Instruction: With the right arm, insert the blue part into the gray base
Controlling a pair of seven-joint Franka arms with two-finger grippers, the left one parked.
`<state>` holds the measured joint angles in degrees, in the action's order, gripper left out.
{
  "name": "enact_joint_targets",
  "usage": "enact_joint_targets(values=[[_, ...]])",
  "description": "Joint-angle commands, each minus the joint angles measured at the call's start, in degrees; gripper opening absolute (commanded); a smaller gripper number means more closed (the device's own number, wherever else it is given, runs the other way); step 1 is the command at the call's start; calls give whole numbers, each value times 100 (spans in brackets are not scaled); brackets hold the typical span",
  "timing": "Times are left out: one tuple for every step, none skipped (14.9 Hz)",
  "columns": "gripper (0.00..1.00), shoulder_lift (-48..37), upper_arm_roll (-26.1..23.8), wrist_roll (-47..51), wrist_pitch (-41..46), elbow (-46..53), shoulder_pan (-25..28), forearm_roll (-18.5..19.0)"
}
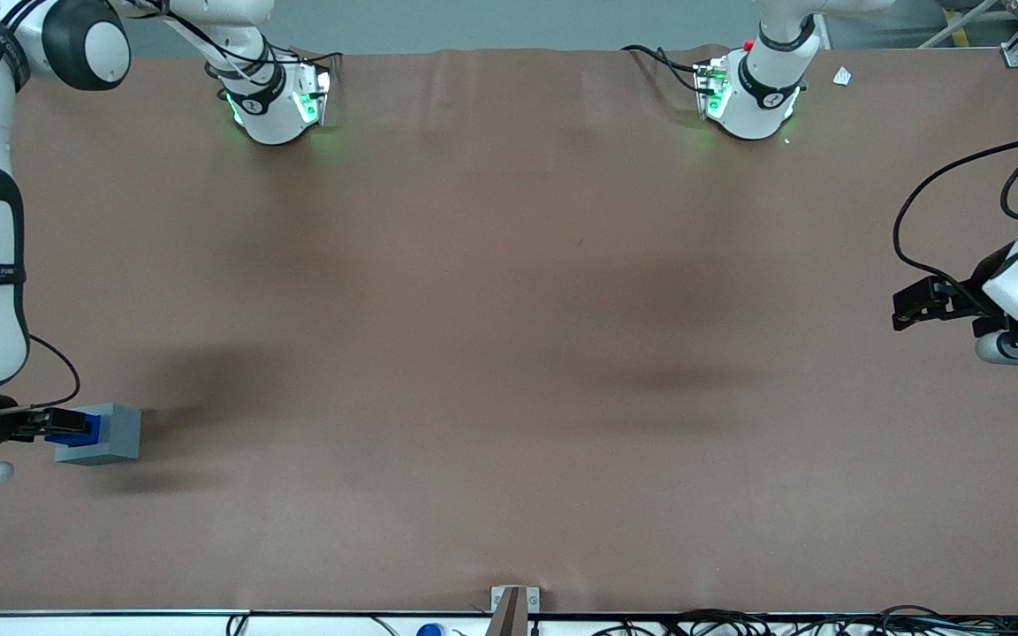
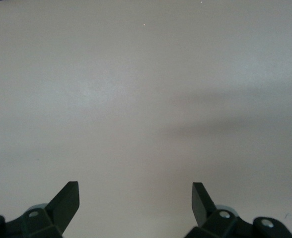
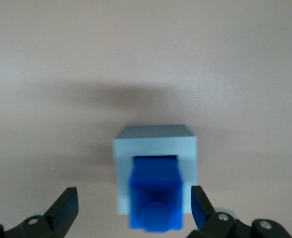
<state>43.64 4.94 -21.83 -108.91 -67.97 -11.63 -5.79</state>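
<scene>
Blue part (image 3: 155, 194) sits in the gray base (image 3: 155, 148) recess at the working arm's table end; gripper (image 3: 131, 208), spread wide around it, risks snagging and dislodging it on withdrawal.

Even, diffuse overhead light is seen on the table (image 1: 509, 353), with soft dark shadows cast beside the gray base (image 1: 110, 434). Green glow is thrown around the arm bases. At the gripper (image 3: 133, 210), the blue part (image 3: 155, 196) is rendered blurred.
</scene>
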Motion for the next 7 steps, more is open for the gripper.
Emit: enact_joint_targets(values=[[100,-793,-45,880,956,-182,143,-89],[100,-1039,-46,1048,1220,-251,248,-89],[100,-1338,-37,1206,1388,-382,344,-81],[100,-1697,-37,1443,1477,-636,450,-72],[100,-2110,-28,1602,1495,-952,564,-37],[100,-2627,-37,1656,1478,-1399,609,-37],[100,-3128,-28,1665,1451,-1769,722,-19]])
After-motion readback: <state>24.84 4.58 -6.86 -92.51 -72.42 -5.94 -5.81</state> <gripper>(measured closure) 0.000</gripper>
